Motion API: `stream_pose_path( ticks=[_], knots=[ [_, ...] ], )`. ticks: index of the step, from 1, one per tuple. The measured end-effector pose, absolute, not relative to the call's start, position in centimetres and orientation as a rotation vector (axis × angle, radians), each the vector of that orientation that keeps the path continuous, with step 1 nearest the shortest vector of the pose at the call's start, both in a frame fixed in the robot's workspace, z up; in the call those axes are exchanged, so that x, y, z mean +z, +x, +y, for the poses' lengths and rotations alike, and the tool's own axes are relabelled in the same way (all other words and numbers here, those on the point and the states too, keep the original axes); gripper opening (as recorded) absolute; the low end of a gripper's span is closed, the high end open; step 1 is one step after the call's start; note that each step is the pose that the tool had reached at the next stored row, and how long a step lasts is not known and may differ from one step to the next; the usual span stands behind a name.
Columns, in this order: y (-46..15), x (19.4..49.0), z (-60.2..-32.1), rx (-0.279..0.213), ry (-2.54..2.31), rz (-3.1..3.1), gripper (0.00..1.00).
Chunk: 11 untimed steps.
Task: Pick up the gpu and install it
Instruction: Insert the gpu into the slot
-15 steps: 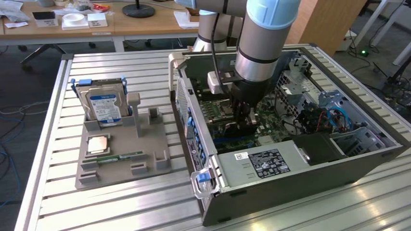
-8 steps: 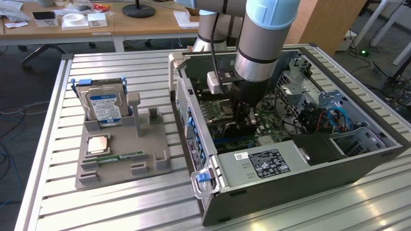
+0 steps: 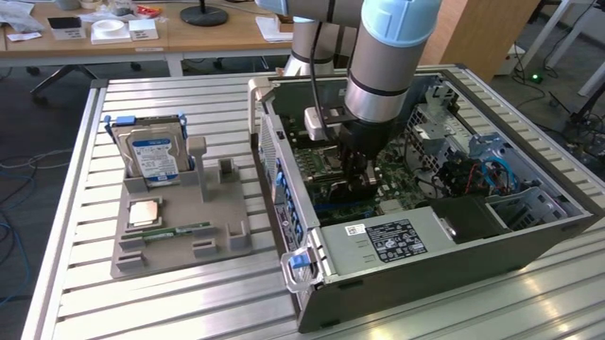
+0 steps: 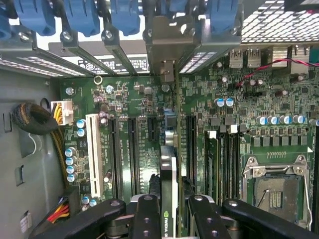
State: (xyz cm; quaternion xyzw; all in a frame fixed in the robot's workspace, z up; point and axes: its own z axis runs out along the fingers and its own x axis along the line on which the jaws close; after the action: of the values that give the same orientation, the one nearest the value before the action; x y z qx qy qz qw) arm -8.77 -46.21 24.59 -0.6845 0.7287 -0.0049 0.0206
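Exterior view first: I see the arm reaching down into the open computer case point(image 3: 492, 241), which lies on its side on the slatted metal table point(image 3: 189, 297). The gripper point(image 3: 362, 177) sits low over the green motherboard point(image 3: 331, 159), about midway along the case and nearer its wall on the exterior view's left. From this angle I can't make out what it holds. On the table at the exterior view's left stands a grey parts holder point(image 3: 180, 237), with the hard drive point(image 3: 156, 157) upright at its far end, a processor chip point(image 3: 144, 211) lying flat and a memory stick point(image 3: 180, 230) near its middle.

Wrist view next: I have the gpu point(image 4: 168, 199) clamped between the two black fingers point(image 4: 147, 219), one on each side of it. The card shows edge-on, a thin dark slab with a silvery strip along its upper edge and a small green logo near the fingers. Its silvery bracket end point(image 4: 168, 69) points toward the case's rear wall with the blue slot latches point(image 4: 79, 17). The card stands upright over the motherboard point(image 4: 279, 134), in line with the long black expansion slots point(image 4: 132, 149) beside the white slot point(image 4: 92, 152); whether it is seated in a slot I can't tell. The empty processor socket point(image 4: 274, 191) lies off to one side.
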Motion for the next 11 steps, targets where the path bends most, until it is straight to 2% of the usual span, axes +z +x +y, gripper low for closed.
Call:
stream_pose_path(
  ticks=[11],
  knots=[
    [-8.77, 24.59, -46.21, -0.015, -2.123, 2.26, 0.26]
  ],
)
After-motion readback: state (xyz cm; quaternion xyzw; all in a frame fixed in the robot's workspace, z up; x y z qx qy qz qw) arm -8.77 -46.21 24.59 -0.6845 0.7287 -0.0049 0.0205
